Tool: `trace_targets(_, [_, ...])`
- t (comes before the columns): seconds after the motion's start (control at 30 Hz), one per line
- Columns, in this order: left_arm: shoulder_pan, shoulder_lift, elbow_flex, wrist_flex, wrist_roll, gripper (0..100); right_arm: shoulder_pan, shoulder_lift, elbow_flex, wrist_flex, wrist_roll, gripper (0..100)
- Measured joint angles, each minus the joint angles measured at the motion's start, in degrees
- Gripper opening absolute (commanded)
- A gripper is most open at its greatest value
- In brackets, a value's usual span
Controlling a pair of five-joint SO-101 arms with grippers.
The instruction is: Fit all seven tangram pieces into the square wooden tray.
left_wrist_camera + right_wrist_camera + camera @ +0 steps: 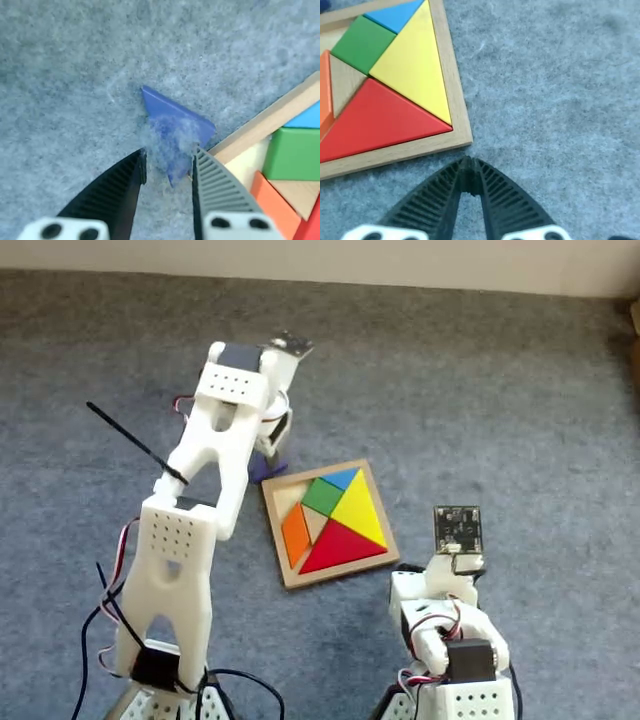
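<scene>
The blue triangle [175, 125] is seen on the desk [75, 60] just outside the wooden tray [265, 122], flanked by the parted left claw [168, 154], while the right claw [469, 170] is seen pressed closed and empty near the tray.

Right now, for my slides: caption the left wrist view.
Open left gripper straddles blue triangle beside wooden tray.

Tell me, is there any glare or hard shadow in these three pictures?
High view: soft, even light, no hard shadows around the tray. Left wrist view: a pale haze lies over the blue triangle; whether glare or something on it, I cannot tell. Right wrist view: the yellow triangle is evenly lit, with no bright spot.
</scene>
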Motion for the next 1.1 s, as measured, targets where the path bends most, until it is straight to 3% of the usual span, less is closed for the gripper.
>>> trace_targets(0.27, [0.0,0.0,-1.5,-0.2,8.4,35,0.0,0.0,0.0,0.0,0.0,0.4])
trace_targets(0.4, [0.0,0.0,-2.0,-0.2,13.0,34,0.0,0.0,0.0,0.0,0.0,0.4])
trace_targets(0.6, [-2.1,4.6,-2.0,-2.0,13.6,33,0.0,0.0,0.0,0.0,0.0,0.4])
trace_targets(0.8, [-3.1,7.6,-3.6,-2.8,12.0,18,0.0,0.0,0.0,0.0,0.0,0.4])
trace_targets(1.1, [-2.8,7.8,-8.0,-1.2,11.9,12,0.0,0.0,0.0,0.0,0.0,0.4])
